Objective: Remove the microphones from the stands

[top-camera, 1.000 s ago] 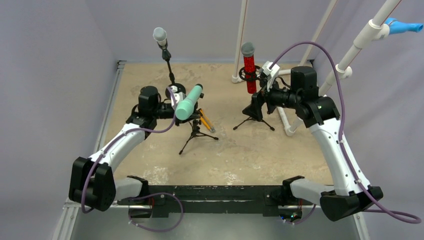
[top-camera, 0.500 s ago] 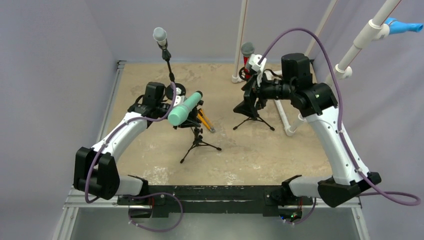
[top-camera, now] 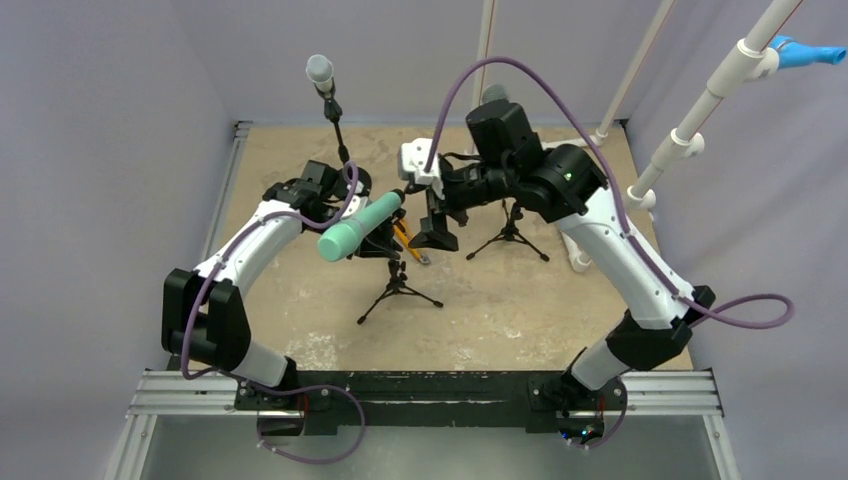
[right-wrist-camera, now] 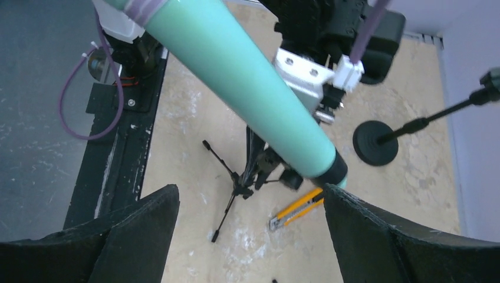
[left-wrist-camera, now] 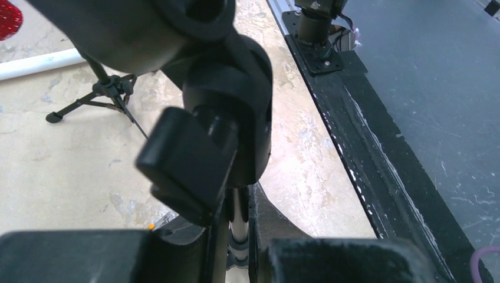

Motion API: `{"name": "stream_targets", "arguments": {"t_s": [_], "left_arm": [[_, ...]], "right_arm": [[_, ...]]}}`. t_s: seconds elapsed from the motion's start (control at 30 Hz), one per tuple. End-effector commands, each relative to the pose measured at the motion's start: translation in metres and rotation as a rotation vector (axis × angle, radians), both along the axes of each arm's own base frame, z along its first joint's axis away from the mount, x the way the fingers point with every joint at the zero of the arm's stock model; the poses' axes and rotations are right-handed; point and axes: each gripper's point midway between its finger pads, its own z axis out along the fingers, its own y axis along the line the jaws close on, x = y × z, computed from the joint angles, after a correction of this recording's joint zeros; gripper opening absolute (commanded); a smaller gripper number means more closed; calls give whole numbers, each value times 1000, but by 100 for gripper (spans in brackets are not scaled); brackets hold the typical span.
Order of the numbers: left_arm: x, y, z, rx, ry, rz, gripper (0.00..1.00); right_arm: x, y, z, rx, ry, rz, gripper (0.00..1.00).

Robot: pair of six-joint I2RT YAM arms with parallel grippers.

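Observation:
A teal microphone (top-camera: 358, 226) lies tilted in the clip of a small black tripod stand (top-camera: 398, 285) in the middle of the table, head toward the near left. My left gripper (left-wrist-camera: 239, 236) is shut on the stand's thin pole (left-wrist-camera: 240, 215), just under the clip's black knob (left-wrist-camera: 194, 162). In the top view the microphone partly hides that gripper (top-camera: 345, 212). My right gripper (top-camera: 437, 230) hangs open at the microphone's tail end. In the right wrist view the teal body (right-wrist-camera: 253, 88) crosses above the open gripper (right-wrist-camera: 250, 190), its black end ring near the right finger.
A yellow box cutter (top-camera: 410, 240) lies on the table beside the tripod. A grey microphone (top-camera: 320, 72) stands on a round-base stand (top-camera: 350, 185) at the back. Another tripod (top-camera: 510, 235) stands behind my right arm. White pipes (top-camera: 690, 130) rise on the right.
My right arm swung left from the red microphone's tripod to the teal microphone's tail. The left arm, shut on the stand, shifted a little, and the microphone's head moved lower left.

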Motion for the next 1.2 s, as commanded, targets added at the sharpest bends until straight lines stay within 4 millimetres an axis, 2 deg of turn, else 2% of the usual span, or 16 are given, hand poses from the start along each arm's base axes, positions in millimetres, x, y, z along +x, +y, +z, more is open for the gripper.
{"name": "stream_targets", "arguments": {"t_s": [0.0,0.3,0.63,0.83,0.93,1.17], "left_arm": [[-12,-2,13,-57,-14,-50,0],[-11,0,7,-15,-6,-43,0],[-5,1,1,33,4,-24,0],[-2,2,-3,51,12,-18,0],[-1,2,-5,58,10,-17,0],[-1,3,-10,72,14,-14,0]], "right_arm": [[-7,19,12,-19,-122,59,88],[-10,50,26,-1,-198,98,84],[-18,73,23,-8,-226,137,78],[-24,84,24,-4,-242,149,69],[-23,87,24,-2,-249,142,60],[-29,91,25,-2,-257,147,25]]}}
